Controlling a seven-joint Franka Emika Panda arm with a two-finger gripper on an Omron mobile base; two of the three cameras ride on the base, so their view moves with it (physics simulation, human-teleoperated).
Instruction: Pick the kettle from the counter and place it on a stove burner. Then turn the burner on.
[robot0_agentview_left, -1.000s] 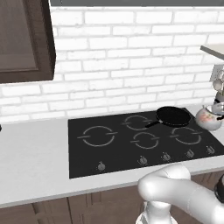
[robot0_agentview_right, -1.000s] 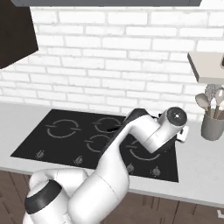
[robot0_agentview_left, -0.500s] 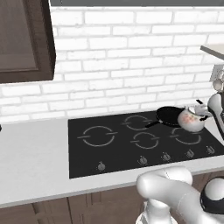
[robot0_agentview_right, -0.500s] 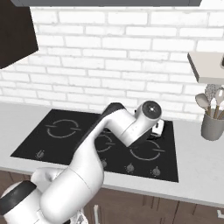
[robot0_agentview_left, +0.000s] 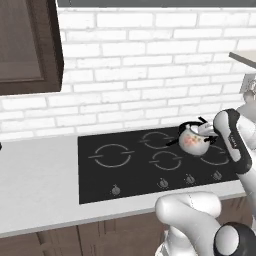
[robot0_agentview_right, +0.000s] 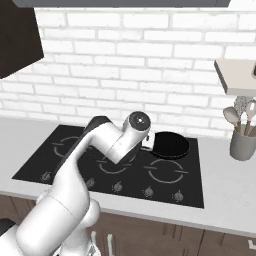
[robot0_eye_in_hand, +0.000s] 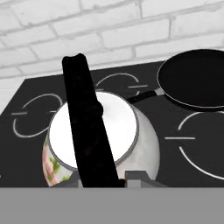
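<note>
The small white kettle with a floral pattern hangs above the black cooktop, just in front of the frying pan. My gripper is shut on its black arched handle, which runs up between the fingertips over the white lid. The largest stove burner ring lies at the left of the glass, well left of the kettle, also seen as the stove burner. The pale counter stretches left of the cooktop. In the right base view my own arm hides the kettle.
A black frying pan sits on the back right ring, its handle pointing toward the kettle. A row of knobs runs along the cooktop's front edge. A grey utensil holder stands on the right counter under a shelf.
The arm has swung left, carrying the kettle from the right end of the cooktop past the pan to above the middle rings. The gripper stays shut on the handle.
</note>
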